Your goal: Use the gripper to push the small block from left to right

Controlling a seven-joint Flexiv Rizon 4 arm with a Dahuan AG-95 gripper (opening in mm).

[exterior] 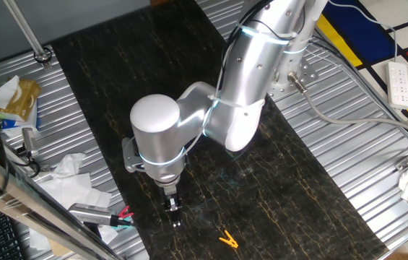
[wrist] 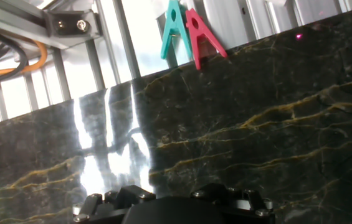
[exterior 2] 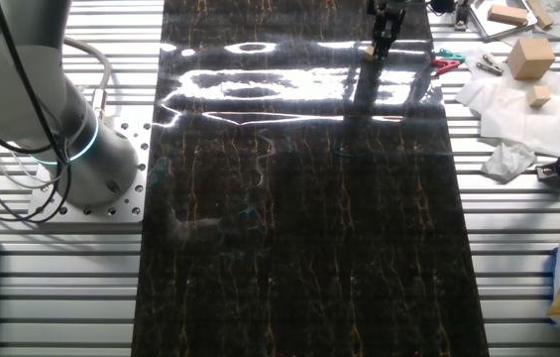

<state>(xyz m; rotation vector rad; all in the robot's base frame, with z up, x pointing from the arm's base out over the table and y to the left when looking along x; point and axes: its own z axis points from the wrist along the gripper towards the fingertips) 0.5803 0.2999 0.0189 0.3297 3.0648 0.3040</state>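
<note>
Here, the black end effector (exterior: 172, 207) points straight down at the dark marbled tabletop (exterior: 276, 188); whether its fingers are apart cannot be told. The small block (exterior 2: 369, 51) sits just beside its tip. A yellow clip (exterior: 227, 239) lies nearby, and teal and red clips (wrist: 185, 31) overlap the slab's edge.

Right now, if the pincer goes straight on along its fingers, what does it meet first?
Most likely the dark marbled slab: the pincer points down at it, and the hand view shows only slab just ahead. The small block seems beside the tip, not under it, though depth is unclear.
</note>
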